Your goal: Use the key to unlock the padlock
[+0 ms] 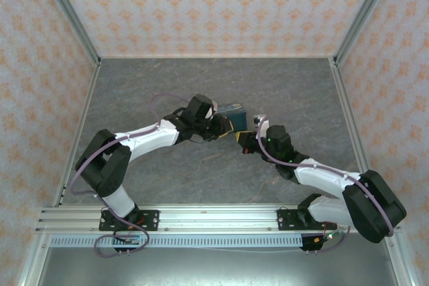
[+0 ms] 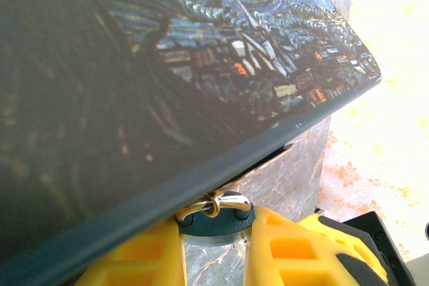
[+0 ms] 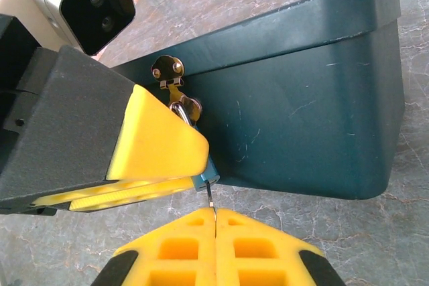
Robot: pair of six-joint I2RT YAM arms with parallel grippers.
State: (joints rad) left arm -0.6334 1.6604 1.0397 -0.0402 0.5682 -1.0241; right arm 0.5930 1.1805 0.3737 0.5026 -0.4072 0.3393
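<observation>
Pinched tight on the key [image 3: 211, 199], the right gripper [image 3: 214, 222] points it up at the padlock [image 3: 204, 177], which hangs from the hasp [image 3: 167, 75] on the front of the tin [image 3: 301, 112]. The left gripper [image 2: 214, 232] clamps the padlock narrowly. Slight misalignment could bend the thin key or make it slip.

- Two hands of mine: left hand [image 2: 214, 252] and right hand [image 3: 214, 218], fingertips facing each other.
- One painted tin [image 3: 301, 112], just beyond both hands.
- One teal padlock [image 3: 204, 179], gripped between my left fingers.
- One thin key [image 3: 212, 199], pinched in my right hand.
- One brass hasp [image 3: 169, 72], above the padlock.
- One table [image 3: 53, 246], beneath my hands.
</observation>
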